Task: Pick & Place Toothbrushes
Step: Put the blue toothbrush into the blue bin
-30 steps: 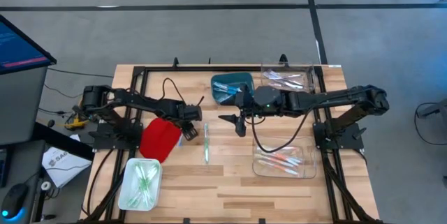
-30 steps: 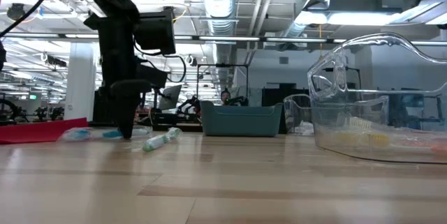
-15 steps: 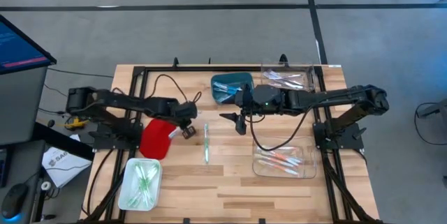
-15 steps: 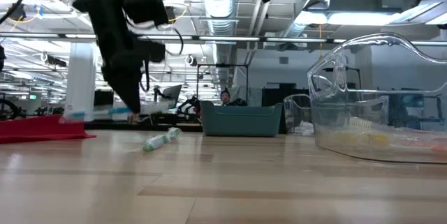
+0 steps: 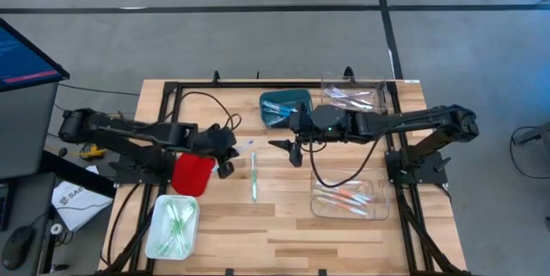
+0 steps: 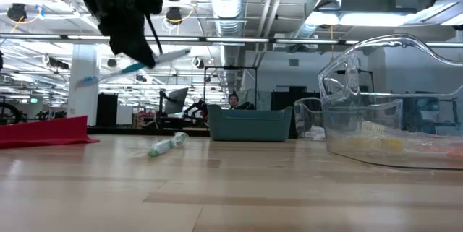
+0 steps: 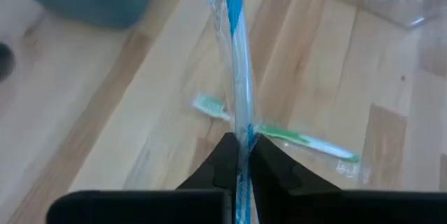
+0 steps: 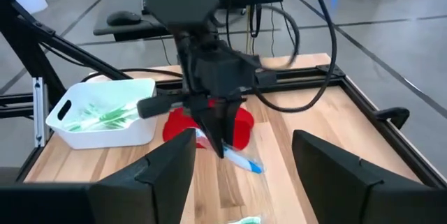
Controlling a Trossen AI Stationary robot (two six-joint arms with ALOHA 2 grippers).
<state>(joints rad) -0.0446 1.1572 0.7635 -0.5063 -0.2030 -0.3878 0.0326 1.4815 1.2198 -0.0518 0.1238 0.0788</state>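
Observation:
My left gripper (image 5: 226, 165) hangs above the table beside the red tray (image 5: 193, 174), shut on a blue toothbrush (image 7: 237, 63) in a clear wrapper. The low view shows that toothbrush (image 6: 134, 66) tilted in the air. A green toothbrush (image 5: 254, 178) lies flat on the wood at mid-table, below and in front of my left gripper. My right gripper (image 5: 293, 150) hovers open near the teal bin (image 5: 284, 107), with nothing between its fingers (image 8: 167, 175). My left gripper pinches the blue toothbrush between its two fingers (image 7: 269, 161), about mid-length on the wrapped handle (image 7: 242, 135). The fingers slant down from above. The toothbrush is lifted clear of the table and tilted, one end (image 6: 83, 81) lower than the other (image 6: 184, 53).
A white bin (image 5: 173, 225) with green toothbrushes stands at the near left. A clear tub (image 5: 347, 197) with orange-red ones sits at the near right, another clear tub (image 5: 353, 95) at the far right. Black frame rails and cables run along the table's sides.
My left gripper has shut on the blue toothbrush and risen, lifting it clear off the table by the red tray. The toothbrush has tipped from lying flat to tilted. The left arm's elbow has moved farther out past the table's left edge.

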